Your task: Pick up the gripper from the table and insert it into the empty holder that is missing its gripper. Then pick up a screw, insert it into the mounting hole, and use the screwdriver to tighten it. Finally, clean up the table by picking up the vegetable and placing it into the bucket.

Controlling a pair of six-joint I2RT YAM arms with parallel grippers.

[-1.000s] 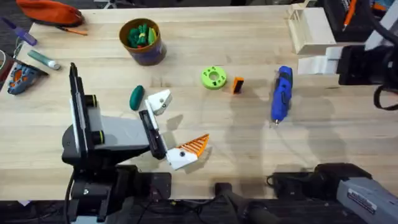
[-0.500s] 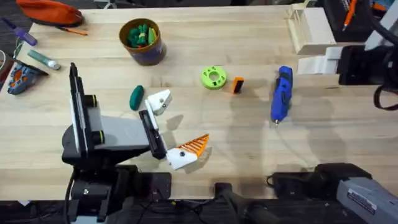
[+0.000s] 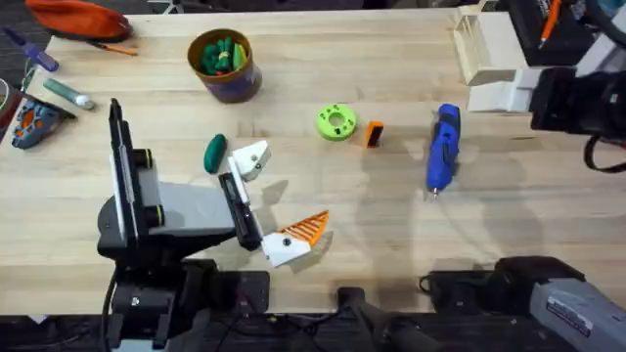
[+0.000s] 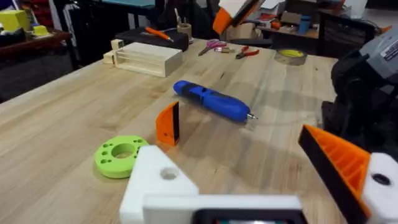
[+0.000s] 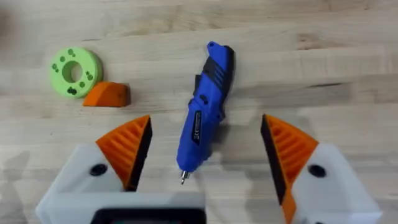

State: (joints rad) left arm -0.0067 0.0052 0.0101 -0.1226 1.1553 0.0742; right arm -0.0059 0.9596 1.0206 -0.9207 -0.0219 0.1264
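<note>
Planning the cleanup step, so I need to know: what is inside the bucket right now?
The bucket already holds green and yellow pieces, piled near its rim. What lies under them, and the bucket's bottom, is covered. The dark green vegetable is not in it; it lies on the table.

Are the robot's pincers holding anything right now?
No, nothing. The right pincer is open above the screwdriver, not touching it. The left pincer is open with nothing between its fingers.

The small orange wedge [image 3: 374, 134] lies between the disc [image 3: 335, 122] (just beside) and the screwdriver [image 3: 442, 149]; the vegetable [image 3: 214, 154] sits before the bucket [image 3: 223, 65].
</note>
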